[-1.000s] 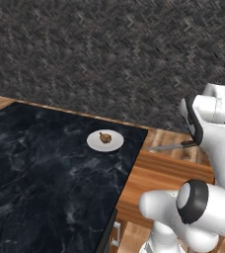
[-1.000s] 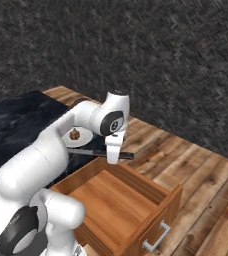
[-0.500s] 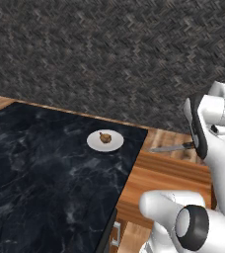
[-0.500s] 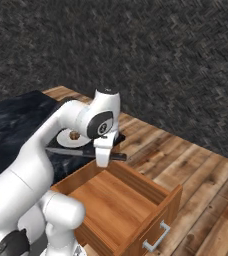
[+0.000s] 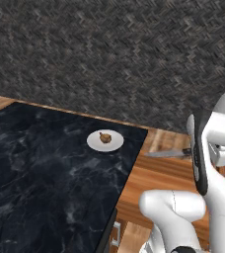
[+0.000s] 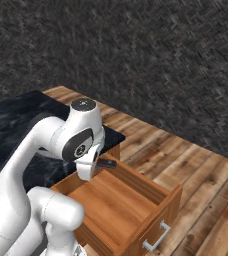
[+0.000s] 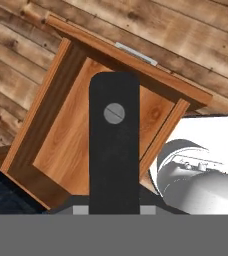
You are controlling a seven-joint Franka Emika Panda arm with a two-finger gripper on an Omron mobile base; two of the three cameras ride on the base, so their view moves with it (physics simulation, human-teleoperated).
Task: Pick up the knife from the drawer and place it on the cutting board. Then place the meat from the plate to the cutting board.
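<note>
My gripper (image 7: 114, 210) is shut on the knife, whose dark handle (image 7: 114, 145) with one metal rivet runs up the hand view. In the left base view the grey blade (image 5: 165, 153) points left, just off the counter's right edge. The handle (image 6: 106, 163) sticks out beside my hand in the right base view, above the back of the drawer (image 6: 153, 220), which stands pulled open and holds nothing. That drawer (image 7: 61, 130) lies below the knife in the hand view. The meat (image 5: 104, 137) sits on the white plate (image 5: 95, 144) on the counter. The cutting board is out of view.
The black marble counter (image 5: 45, 183) fills the left side, and its corner (image 6: 113, 136) lies behind my arm. A wood plank floor (image 6: 201, 165) spreads to the right. A dark stone wall (image 5: 109, 59) backs the scene. The drawer front carries a metal handle (image 6: 153, 241).
My arm has swung left and nearer the base with the knife, above the drawer's back edge. In the right base view the arm now covers the plate. The blade has dropped slightly.
</note>
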